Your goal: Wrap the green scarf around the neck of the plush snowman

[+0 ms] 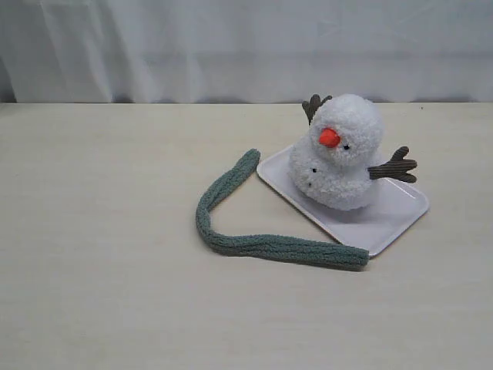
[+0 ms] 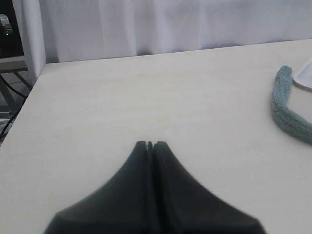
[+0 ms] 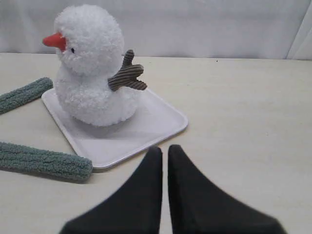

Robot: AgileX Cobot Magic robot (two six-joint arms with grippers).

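Shut and empty, the left end effector (image 2: 149, 144) and right end effector (image 3: 165, 148) are shown; the green scarf (image 1: 254, 245), limp, is laid at the plush snowman's (image 1: 339, 154) eight o'clock, likely best gripped near one end.

A: The fluffy white plush snowman (image 1: 339, 162) has an orange nose, black dot eyes and ribbed brown arms.
B: And the long fuzzy fleece scarf (image 1: 269, 248)?
A: Dull grey-green, ribbed. The flat rectangular tray (image 1: 397, 212) is white, and the smooth worktop (image 1: 100, 254) is pale cream.
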